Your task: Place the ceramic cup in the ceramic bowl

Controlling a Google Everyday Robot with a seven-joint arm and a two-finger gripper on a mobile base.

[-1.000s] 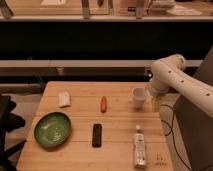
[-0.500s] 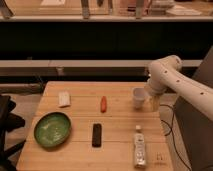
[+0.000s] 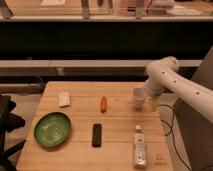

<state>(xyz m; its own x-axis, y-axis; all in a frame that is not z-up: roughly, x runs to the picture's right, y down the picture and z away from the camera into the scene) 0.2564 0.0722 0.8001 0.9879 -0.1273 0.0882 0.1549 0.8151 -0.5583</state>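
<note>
The small white ceramic cup (image 3: 138, 97) stands upright on the right side of the wooden table (image 3: 95, 117). The gripper (image 3: 151, 102) is at the table's right edge, right beside the cup on its right, at the end of the white arm (image 3: 170, 80). The wide green ceramic bowl (image 3: 52, 129) lies at the table's front left, far from the cup.
A small white block (image 3: 64, 98) lies at the back left. An orange-red carrot-like item (image 3: 103, 103) lies mid-table. A black remote-like bar (image 3: 96, 134) lies in front of it. A white bottle with a grey label (image 3: 139, 151) lies at the front right. Dark chair parts (image 3: 7, 125) stand left.
The arm has shifted slightly left, bringing the gripper closer to the cup. The cup and the other things have not moved.
</note>
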